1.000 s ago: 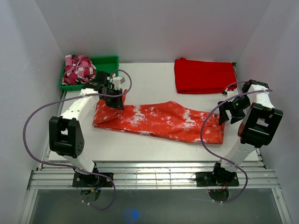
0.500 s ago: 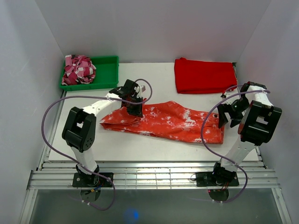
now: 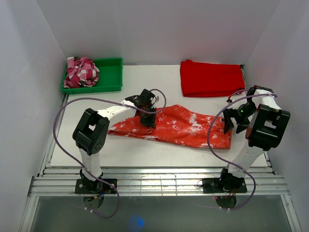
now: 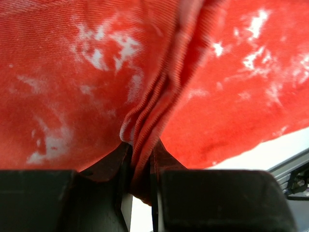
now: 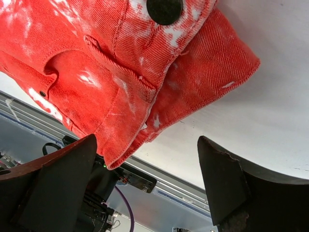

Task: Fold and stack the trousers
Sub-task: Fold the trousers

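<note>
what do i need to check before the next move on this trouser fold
1. Left tool gripping the trousers: ok, shut on a bunched ridge of cloth.
2. Both layers caught in that pinch: cannot tell, the cloth hides it.
3. Right tool holding the waistband end: not ok, jaws wide open, nothing between them.
4. Waistband end resting on the table: ok, it lies on the surface, button showing.
5. Folded red cloth apart from the trousers: ok, bare table shows between them.
</note>
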